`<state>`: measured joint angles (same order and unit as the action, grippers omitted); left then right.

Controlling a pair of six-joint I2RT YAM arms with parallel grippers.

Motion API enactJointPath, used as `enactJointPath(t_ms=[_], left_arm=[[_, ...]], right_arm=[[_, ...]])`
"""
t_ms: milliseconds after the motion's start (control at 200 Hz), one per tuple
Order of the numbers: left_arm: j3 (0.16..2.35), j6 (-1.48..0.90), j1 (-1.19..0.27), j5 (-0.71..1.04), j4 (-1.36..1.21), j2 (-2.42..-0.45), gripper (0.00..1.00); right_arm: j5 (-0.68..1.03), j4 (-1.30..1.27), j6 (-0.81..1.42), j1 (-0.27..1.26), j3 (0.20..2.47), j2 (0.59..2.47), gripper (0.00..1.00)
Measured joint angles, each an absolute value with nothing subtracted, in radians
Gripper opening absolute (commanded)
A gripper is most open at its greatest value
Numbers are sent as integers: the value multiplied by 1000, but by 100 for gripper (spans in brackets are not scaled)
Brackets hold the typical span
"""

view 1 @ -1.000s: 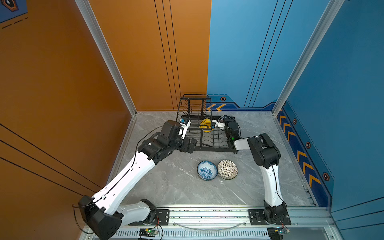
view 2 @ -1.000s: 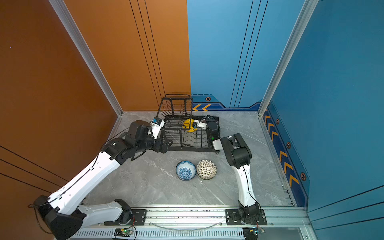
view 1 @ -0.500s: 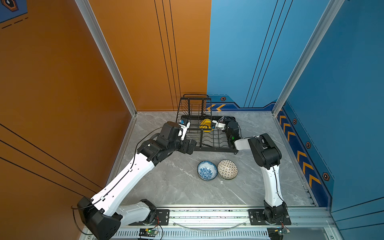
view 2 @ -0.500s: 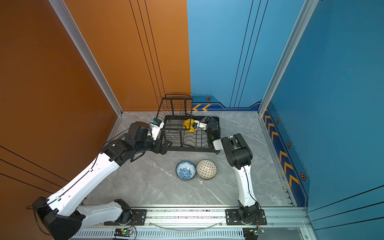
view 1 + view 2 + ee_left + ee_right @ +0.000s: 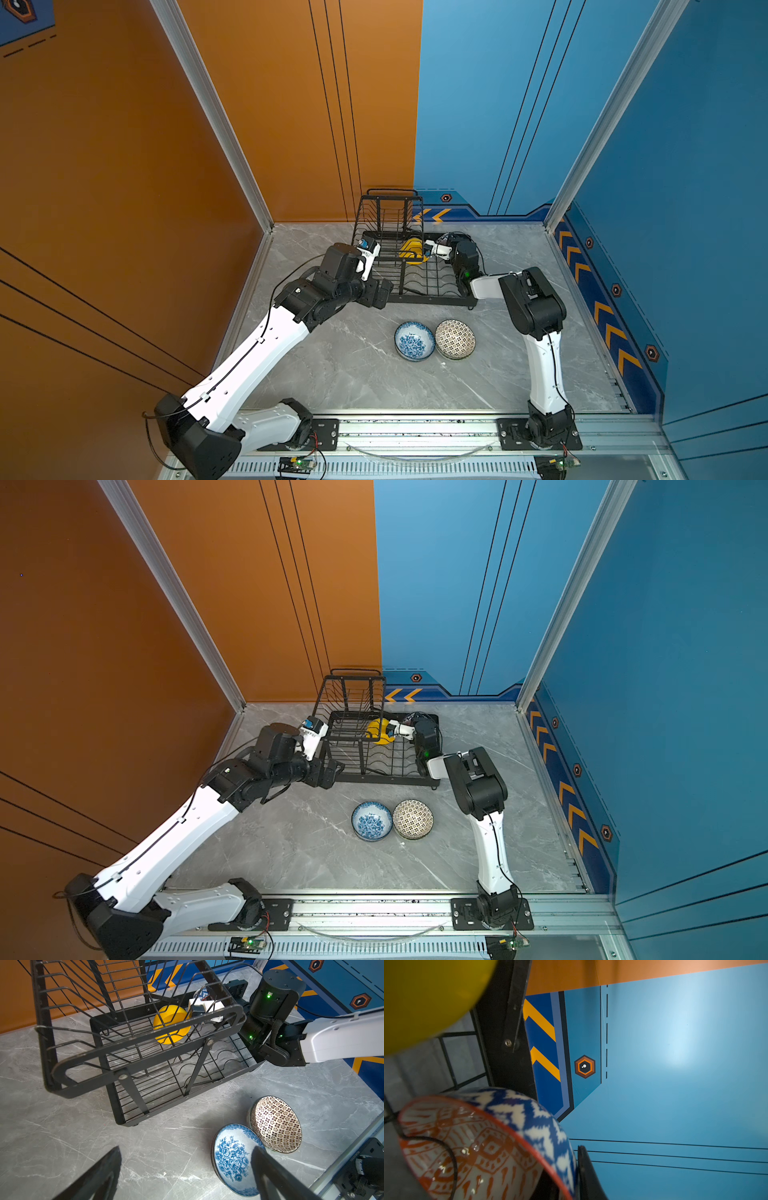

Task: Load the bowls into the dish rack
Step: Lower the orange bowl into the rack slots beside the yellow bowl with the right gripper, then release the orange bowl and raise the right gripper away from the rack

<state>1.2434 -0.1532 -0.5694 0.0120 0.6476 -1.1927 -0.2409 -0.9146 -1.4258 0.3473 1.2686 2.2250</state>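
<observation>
Left wrist view, grey marble table (image 5: 62, 1147), blue wall (image 5: 340, 974) with yellow chevrons (image 5: 365, 1061), left jaws gaped empty, right jaws' state was unclear.

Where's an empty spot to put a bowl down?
Free: in the dish rack, the front slots between the yellow bowl and its front rail; on the table, between the blue floral bowl and the left arm. Crowded: the rack's back, yellow bowl beside the orange-patterned bowl.

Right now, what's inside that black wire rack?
In the dish rack, a yellow bowl stands on edge in the lower tray, with an orange-patterned bowl beside it. The right arm hides the rest of that corner.
</observation>
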Motion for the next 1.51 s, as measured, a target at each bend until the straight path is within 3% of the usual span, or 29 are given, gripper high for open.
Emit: enactJointPath(t_ms=[220,280,360,831,1177,1507], left_arm=[[1243,-153,-569,12,648,-1193,98],[1243,-153,-569,12,648,-1193,98],[1243,-153,-569,12,648,-1193,98],[1243,-153,-549,22,648,-1182,98],[1235,-165,-522,59,648,-1180,98],[1219,-217,-516,42,723,-1150,98]], right_arm=[[-240,-906,-1420,347,1269,2224,41],[-241,-901,-1414,347,1269,2219,60],[-239,-897,-1413,347,1269,2203,99],[-261,-764,-1285,368,1167,1915,100],[-347,-176,-855,443,1165,1544,100],[-347,429,-316,453,1340,1491,100]])
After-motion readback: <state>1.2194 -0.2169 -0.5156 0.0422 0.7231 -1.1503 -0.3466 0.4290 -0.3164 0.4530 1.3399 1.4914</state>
